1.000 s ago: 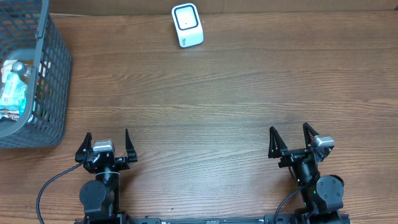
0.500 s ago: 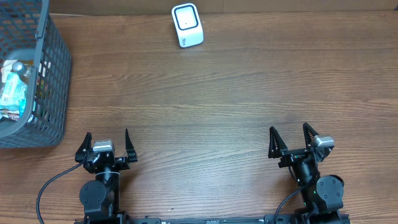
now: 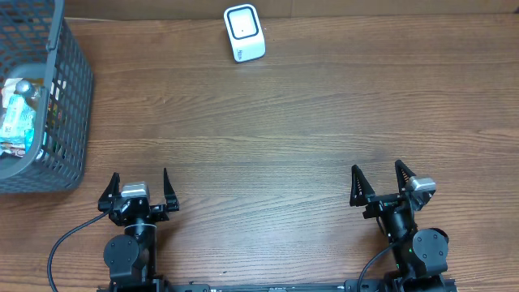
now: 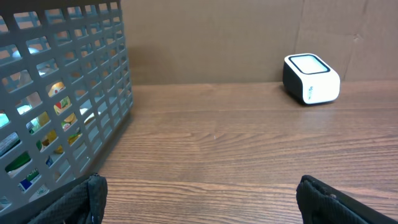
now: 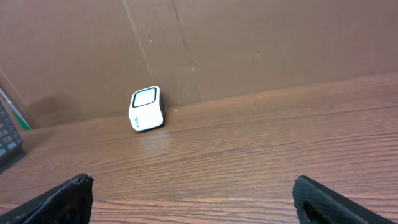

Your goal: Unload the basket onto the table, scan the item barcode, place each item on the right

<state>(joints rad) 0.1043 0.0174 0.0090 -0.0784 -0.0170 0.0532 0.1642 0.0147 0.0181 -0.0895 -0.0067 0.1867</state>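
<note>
A white barcode scanner (image 3: 244, 32) with a dark-framed window stands at the far edge of the table; it also shows in the left wrist view as the scanner (image 4: 311, 79) and in the right wrist view as the scanner (image 5: 147, 109). Packaged items (image 3: 18, 113) lie inside the grey mesh basket (image 3: 69, 89) at the far left, partly hidden by its walls. My left gripper (image 3: 139, 185) rests open near the front edge, nothing between its fingers. My right gripper (image 3: 379, 179) stands open and empty at the front right.
A brown cardboard wall (image 5: 249, 43) runs along the table's back edge behind the scanner. The basket (image 4: 56, 93) fills the left of the left wrist view, with colourful packets visible through the mesh. Bare wooden tabletop (image 3: 268, 138) lies between grippers and scanner.
</note>
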